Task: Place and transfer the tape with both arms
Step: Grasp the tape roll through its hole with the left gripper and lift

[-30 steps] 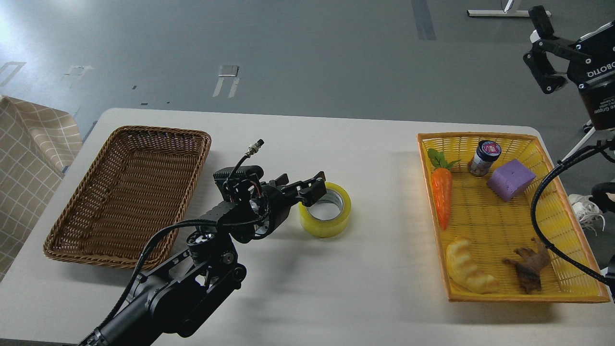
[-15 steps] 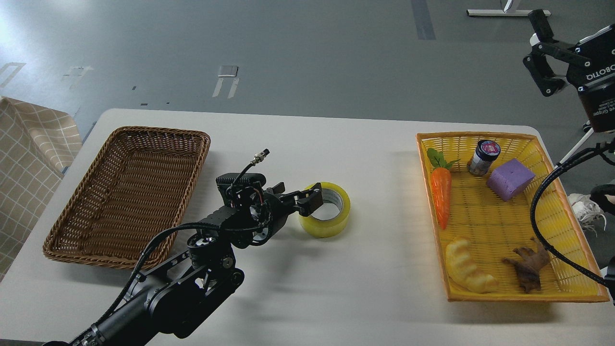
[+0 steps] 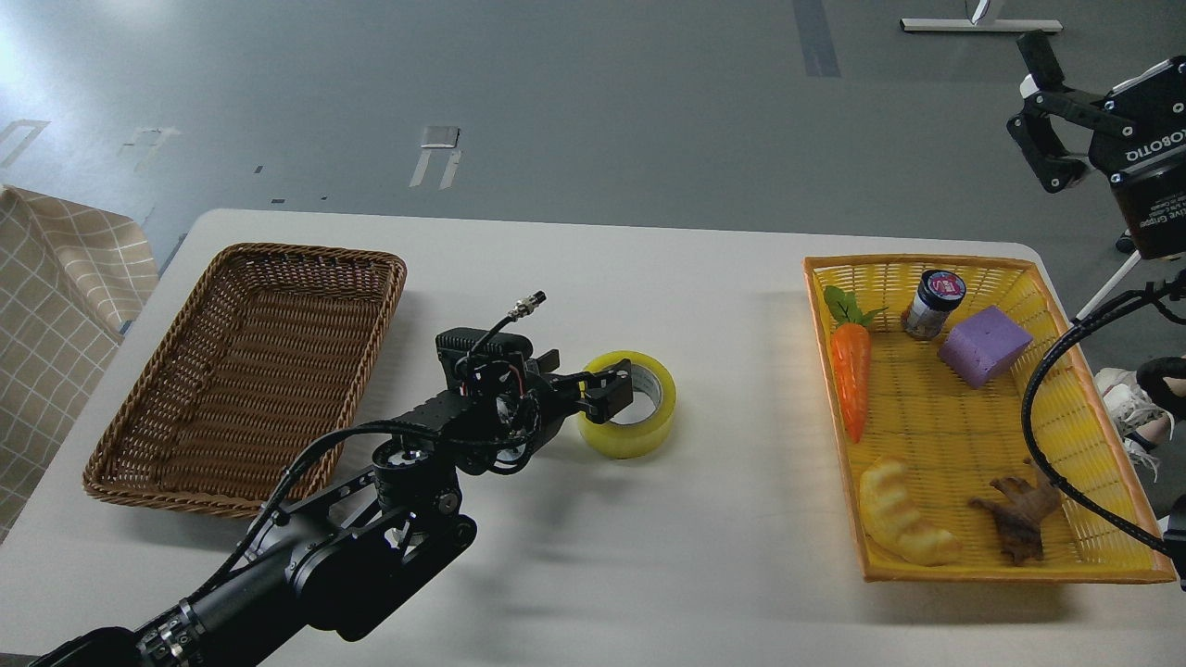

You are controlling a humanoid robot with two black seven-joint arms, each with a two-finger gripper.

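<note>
The tape [image 3: 641, 434], a yellow translucent roll with a grey-white core, lies flat on the white table [image 3: 593, 574] near the middle. My left gripper [image 3: 593, 384] is low at the roll's left side. One finger [image 3: 613, 393] reaches into the core and the other stays outside the left wall. The jaws still stand apart, astride the wall. My right gripper [image 3: 1036, 111] is raised high off the table's far right corner, open and empty.
A brown wicker basket [image 3: 139, 463] sits empty at the left. A yellow basket [image 3: 1103, 519] at the right holds a carrot toy [image 3: 852, 371], a small jar [image 3: 934, 304], a purple block [image 3: 985, 346], a croissant toy [image 3: 901, 511] and a brown figure [image 3: 1019, 514]. A black cable [image 3: 1047, 389] hangs over that basket.
My left gripper has come down and slightly right, from above the tape's left rim to astride it, with one finger now in the core. The right gripper has come down slightly.
</note>
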